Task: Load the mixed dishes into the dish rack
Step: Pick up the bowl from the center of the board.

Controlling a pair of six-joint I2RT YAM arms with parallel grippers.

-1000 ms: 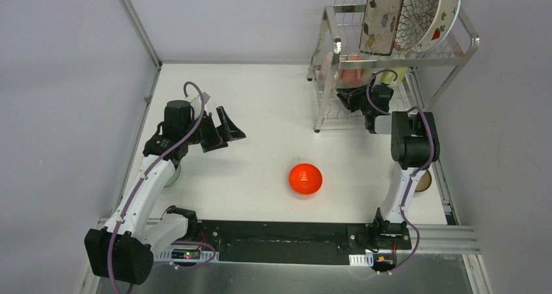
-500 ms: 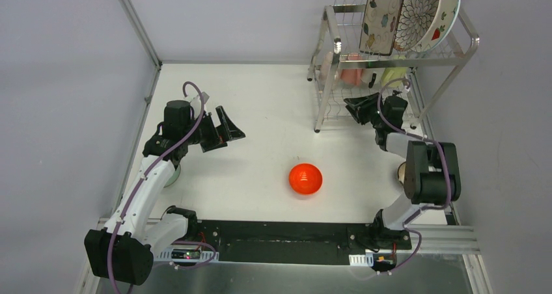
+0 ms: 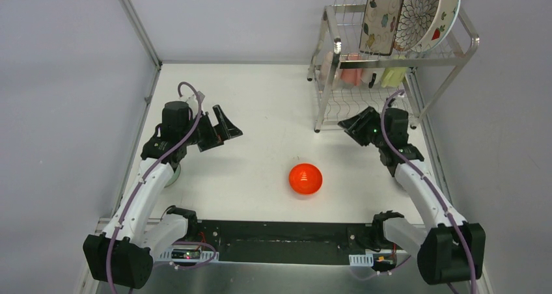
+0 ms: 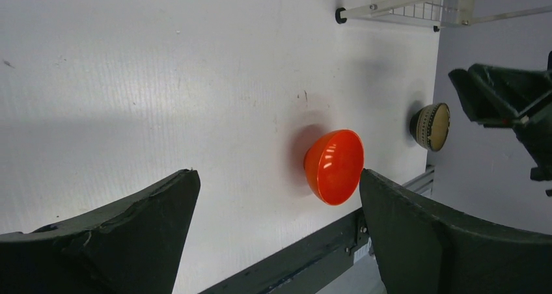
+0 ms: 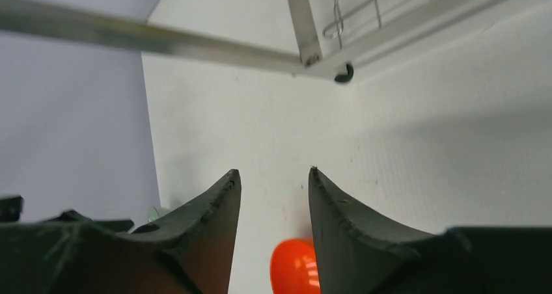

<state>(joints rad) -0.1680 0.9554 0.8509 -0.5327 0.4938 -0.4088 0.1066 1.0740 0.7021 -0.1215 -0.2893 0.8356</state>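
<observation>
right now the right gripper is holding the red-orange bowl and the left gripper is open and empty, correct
Not quite. The right gripper holds nothing: the right wrist view shows its jaws apart with nothing gripped between them. The red-orange bowl sits free on the table. The left gripper is open and empty.

We can read no text, label, brand or number in any view — the only markings we make out are painted flower and strawberry patterns on the plates standing in the dish rack and a patterned band on the bowl at the right.
</observation>
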